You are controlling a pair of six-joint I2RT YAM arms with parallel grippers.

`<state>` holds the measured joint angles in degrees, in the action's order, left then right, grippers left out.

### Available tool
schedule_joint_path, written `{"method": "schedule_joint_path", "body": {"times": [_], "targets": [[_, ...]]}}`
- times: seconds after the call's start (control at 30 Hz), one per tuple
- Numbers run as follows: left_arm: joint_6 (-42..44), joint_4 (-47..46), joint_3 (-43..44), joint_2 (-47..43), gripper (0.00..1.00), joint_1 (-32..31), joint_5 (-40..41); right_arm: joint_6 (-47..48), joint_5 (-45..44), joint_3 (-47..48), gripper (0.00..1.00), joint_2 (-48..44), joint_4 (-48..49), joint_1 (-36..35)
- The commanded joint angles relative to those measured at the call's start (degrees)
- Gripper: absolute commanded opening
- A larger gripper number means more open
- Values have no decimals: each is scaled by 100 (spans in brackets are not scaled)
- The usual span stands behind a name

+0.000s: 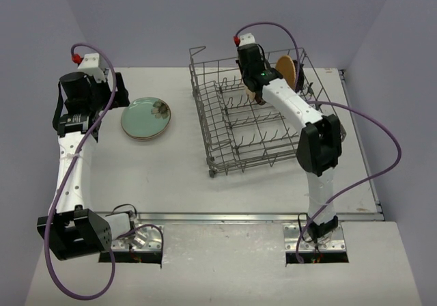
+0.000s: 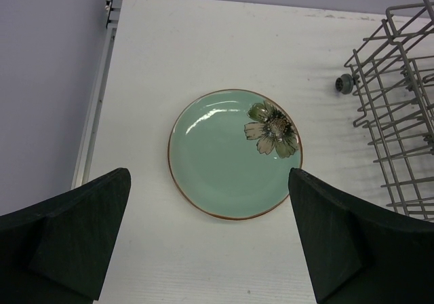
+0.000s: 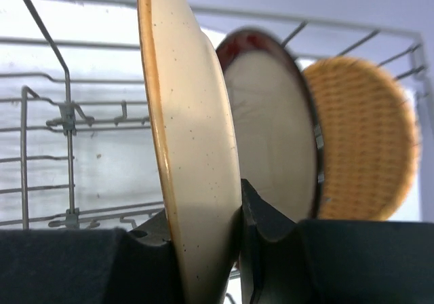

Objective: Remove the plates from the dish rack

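The grey wire dish rack point(image 1: 205, 125) stands right of centre on the table. Inside its far end my right gripper point(image 1: 251, 91) is shut on the rim of an upright cream plate point(image 3: 193, 148), one finger on each face point(image 3: 203, 205). Behind that plate stand a dark-rimmed plate point(image 3: 271, 141) and an orange-tan plate point(image 3: 366, 141), which also shows from above point(image 1: 285, 70). A mint green plate with a flower point(image 2: 234, 153) lies flat on the table, on top of a small stack point(image 1: 147, 118). My left gripper point(image 2: 209, 173) hovers open up to the left of it, holding nothing point(image 1: 117, 91).
The rack's corner and a small wheel point(image 2: 346, 83) sit right of the green plate. The table's left edge rail point(image 2: 95, 114) runs beside the wall. Purple walls close in on three sides. Rows of upright tines point(image 1: 252, 125) fill the rack's middle.
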<state>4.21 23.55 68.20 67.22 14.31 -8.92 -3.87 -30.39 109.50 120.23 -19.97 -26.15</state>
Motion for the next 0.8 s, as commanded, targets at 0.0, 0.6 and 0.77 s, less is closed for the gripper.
{"method": "schedule_joint_path", "body": {"times": [0.0,0.6,0.77], "targets": [[-60,-79,191,-166,100,2,-84,1038,-468,148,0,-1100,2239,-112],[-343,-443,209,-566,96,-2,-4271,-895,2837,-201,0,-2829,319,-127],[-814,-448,314,-505,94,-31,-5098,-1623,4836,-560,0,-3209,-25,-127]]}}
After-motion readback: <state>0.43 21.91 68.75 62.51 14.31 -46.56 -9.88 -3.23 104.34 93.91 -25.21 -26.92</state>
